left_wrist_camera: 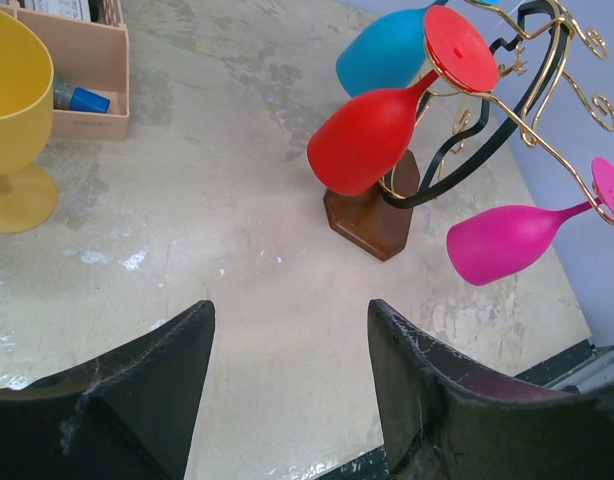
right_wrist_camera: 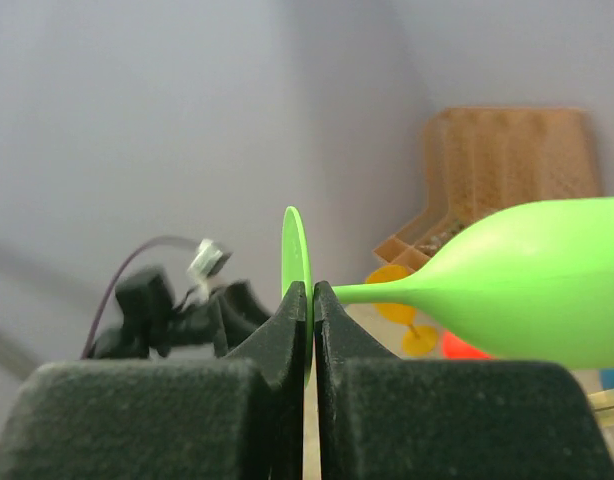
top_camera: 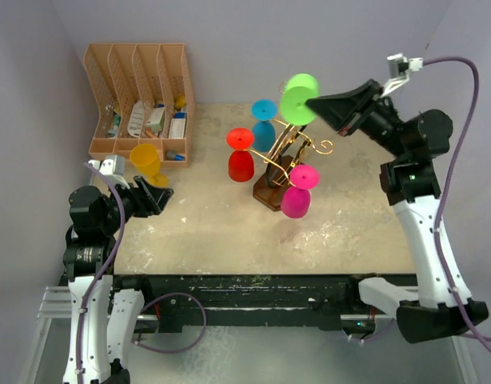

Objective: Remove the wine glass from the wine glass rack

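Pale grey walls close in a beige, scuffed table [top_camera: 213,228]. Above its far right part the green wine glass [top_camera: 299,98] [right_wrist_camera: 527,285] hangs in the air, lying on its side with its bowl pointing away from the right gripper [top_camera: 313,102] [right_wrist_camera: 312,300]. That gripper's two dark fingers are pressed together on the thin round foot of the glass, which stands edge-on between them in the wrist view. No wire shows around the stem there, so the glass seems clear of the rack, though from above it overlaps the far upper arms and contact cannot be ruled out.

Just below and nearer stands the wine glass rack [top_camera: 287,152] [left_wrist_camera: 372,215], gold scrolled wire on a dark brown wooden base, about mid-table and right of centre. Three glasses hang from it bowl-down: a red glass [top_camera: 241,156] [left_wrist_camera: 372,140] on its left, a blue glass [top_camera: 264,128] [left_wrist_camera: 387,55] toward the far edge, and a pink glass [top_camera: 297,196] [left_wrist_camera: 507,240] on the near side.

Well apart, by the left edge, a yellow glass [top_camera: 145,160] [left_wrist_camera: 12,90] stands upright just in front of the tan slotted desk organizer [top_camera: 137,96] [left_wrist_camera: 87,70] in the far left corner.

Near the left edge, the left gripper [top_camera: 161,196] [left_wrist_camera: 287,320] hovers with its fingers spread wide, nothing between them.
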### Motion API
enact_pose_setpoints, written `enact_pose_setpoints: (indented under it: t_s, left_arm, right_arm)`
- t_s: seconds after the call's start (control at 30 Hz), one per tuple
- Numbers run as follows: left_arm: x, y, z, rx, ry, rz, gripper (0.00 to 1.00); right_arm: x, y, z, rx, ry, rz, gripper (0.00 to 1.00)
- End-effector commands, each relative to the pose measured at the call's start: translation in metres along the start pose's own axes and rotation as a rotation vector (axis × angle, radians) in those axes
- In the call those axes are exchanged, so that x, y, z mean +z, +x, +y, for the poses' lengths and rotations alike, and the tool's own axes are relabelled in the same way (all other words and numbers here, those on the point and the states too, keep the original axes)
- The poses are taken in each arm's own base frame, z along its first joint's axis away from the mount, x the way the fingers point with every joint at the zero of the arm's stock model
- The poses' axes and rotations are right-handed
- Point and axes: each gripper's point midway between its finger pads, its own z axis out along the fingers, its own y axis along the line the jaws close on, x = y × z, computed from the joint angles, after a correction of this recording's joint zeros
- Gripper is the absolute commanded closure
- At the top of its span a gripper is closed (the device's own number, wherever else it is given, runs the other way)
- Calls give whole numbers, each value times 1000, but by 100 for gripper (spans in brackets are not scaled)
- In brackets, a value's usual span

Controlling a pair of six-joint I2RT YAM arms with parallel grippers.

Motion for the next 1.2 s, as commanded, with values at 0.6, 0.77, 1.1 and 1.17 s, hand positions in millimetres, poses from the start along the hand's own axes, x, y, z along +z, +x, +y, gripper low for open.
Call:
enact_pose_setpoints:
  t_s: [0.6, 0.77, 1.1, 1.17]
  left_arm:
    - [-17, -76, -41, -194, -65, 43, 31]
    - [-20, -79, -62, -253, 16, 67, 31]
    - [-23, -47, -88, -409, 199, 188, 32]
    - [-25, -45, -92, -420, 219, 207, 32]
  right_arm:
    - [-35, 188, 87, -1302, 187, 313, 100]
    - [-55, 217, 87, -1533, 219, 220, 100]
    - [-64, 290, 87, -2040, 52, 230, 100]
    - [-63, 306, 86, -2095, 24, 244, 100]
